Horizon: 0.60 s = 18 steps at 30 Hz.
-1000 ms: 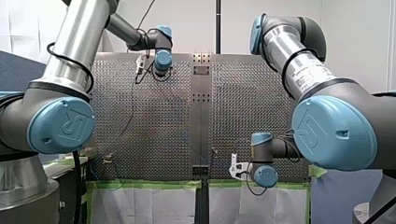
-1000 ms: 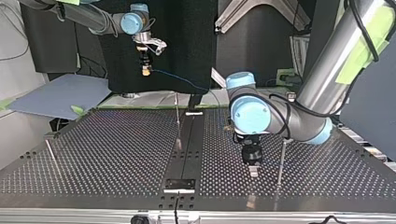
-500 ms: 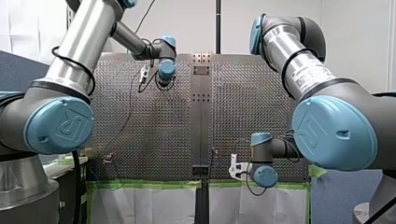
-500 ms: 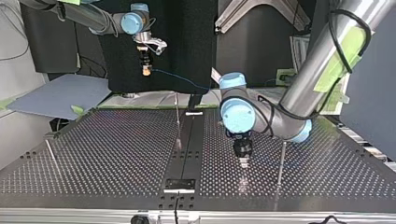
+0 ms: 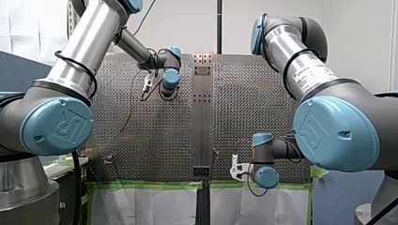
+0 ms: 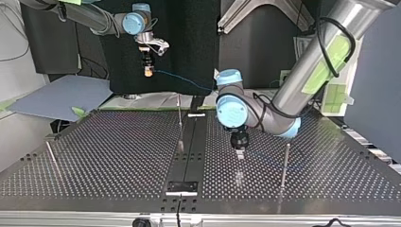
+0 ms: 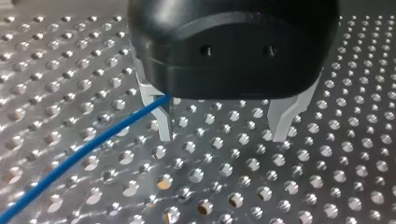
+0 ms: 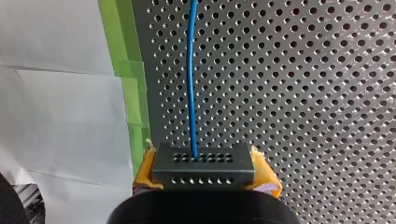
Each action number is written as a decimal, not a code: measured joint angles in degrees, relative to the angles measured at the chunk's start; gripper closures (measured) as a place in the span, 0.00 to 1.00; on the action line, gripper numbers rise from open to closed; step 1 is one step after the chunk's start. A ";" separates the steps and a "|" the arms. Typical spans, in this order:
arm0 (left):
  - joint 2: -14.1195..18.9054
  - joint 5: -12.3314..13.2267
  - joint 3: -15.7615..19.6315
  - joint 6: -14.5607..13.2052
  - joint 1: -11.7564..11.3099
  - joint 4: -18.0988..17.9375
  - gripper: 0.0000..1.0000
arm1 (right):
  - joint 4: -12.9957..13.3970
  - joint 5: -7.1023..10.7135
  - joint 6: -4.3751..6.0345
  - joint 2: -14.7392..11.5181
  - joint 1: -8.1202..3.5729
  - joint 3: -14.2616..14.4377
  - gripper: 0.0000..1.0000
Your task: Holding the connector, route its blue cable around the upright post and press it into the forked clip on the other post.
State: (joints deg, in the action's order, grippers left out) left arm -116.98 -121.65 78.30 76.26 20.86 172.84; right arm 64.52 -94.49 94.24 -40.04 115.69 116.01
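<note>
In the right wrist view my right gripper (image 8: 204,176) is shut on a dark grey connector (image 8: 204,161), held between its yellow pads (image 8: 145,170). The blue cable (image 8: 191,79) leaves the connector's face and runs straight ahead over the perforated plate. The top view shows that gripper (image 6: 148,71) high above the table's far edge, with the cable (image 6: 182,81) sloping down toward the middle. My left gripper (image 7: 224,137) is open and empty, low over the table (image 6: 240,152). The cable (image 7: 84,156) passes one pale finger (image 7: 161,119) on its outer side.
A thin upright post (image 6: 179,120) stands by the dark centre strip (image 6: 189,156). Another post (image 6: 284,163) stands just right of my left gripper in the top view, and a third (image 6: 52,158) at the far left. Green tape (image 8: 133,93) lines the table edge.
My left arm has swung toward the table's middle, leftward and farther back in the top view. My right arm and the connector have stayed put.
</note>
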 joint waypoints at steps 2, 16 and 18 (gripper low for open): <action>-0.08 -0.14 0.18 -0.08 0.16 -0.21 0.00 | 0.04 0.00 0.00 0.01 0.01 -0.01 1.00; -0.68 -0.47 2.28 -0.42 0.61 -1.86 0.00 | 0.02 0.00 -0.01 0.00 0.03 0.02 1.00; -1.31 -0.68 2.33 -0.83 1.06 -1.91 0.00 | 0.01 0.00 -0.01 0.00 0.02 0.04 1.00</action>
State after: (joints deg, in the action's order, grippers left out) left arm -118.28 -122.33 80.63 75.43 21.93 170.93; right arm 64.53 -94.49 94.23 -40.04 115.71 116.05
